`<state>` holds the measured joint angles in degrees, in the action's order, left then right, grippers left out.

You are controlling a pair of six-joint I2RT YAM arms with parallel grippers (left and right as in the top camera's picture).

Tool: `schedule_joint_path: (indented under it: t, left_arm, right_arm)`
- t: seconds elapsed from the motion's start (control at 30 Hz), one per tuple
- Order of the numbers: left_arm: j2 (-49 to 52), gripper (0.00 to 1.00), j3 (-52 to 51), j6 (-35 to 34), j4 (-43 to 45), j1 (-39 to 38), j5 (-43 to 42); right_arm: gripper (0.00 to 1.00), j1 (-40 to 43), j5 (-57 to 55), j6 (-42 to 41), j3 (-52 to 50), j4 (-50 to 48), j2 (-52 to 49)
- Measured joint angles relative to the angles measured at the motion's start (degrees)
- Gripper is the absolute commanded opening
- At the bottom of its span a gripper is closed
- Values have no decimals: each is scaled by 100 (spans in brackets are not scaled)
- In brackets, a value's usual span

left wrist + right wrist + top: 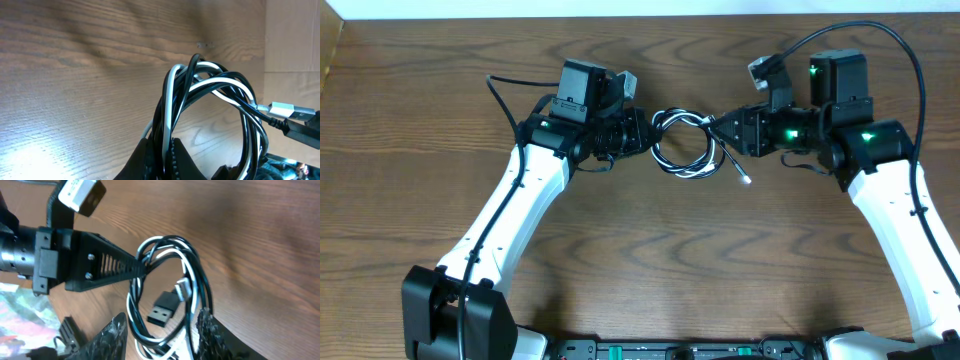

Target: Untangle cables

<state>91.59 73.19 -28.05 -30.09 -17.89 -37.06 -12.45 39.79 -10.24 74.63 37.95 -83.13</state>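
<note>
While both arms reach in toward the far middle of a wooden desk (pixel 640 260), a small coil of cables (pixel 682 143), several black cords wound together with one white cord, is held up between them. The left end effector (pixel 646 136) is clamped tight on the left side of the coil, its two black fingers pinched together with the strands running out between them. The right end effector (pixel 161 322) stands partly open, its fingers set on either side of the coil's right edge. From the wrist camera it is hard to say whether the pads already press on a strand, so nothing can be called gripped there. A black plug (pixel 162 311) and a smaller silver plug (pixel 182 287) stick out from the loop's right side, and a white tail (pixel 740 172) trails down toward the desk near the right arm. To do this step well, the right fingers should probably close on a single cord, ideally near one of the free plug ends, rather than on the whole bundle. They should then draw it gently away while the left side holds firm, watching that the loops slacken instead of tightening into a knot. The desk is dark brown wood grain with a soft glare. A pale strip runs along its far edge, and little else of the room shows.
</note>
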Motion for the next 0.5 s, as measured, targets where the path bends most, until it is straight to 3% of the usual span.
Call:
schedule_joint_path:
  t: [0.17,0.37,0.5]
  left_arm:
    - [0,7,0,-173,4,-28,-55]
    - [0,8,2,-216,2,-98,-227]
    - [0,8,2,-173,2,-98,-343]
  right_arm:
    - [32,-273,-433,-459,0,-111,0]
    - [1,-726,-1416,-758,0,-114,0]
    - [1,-960,-1937,-850,0,-120,0]
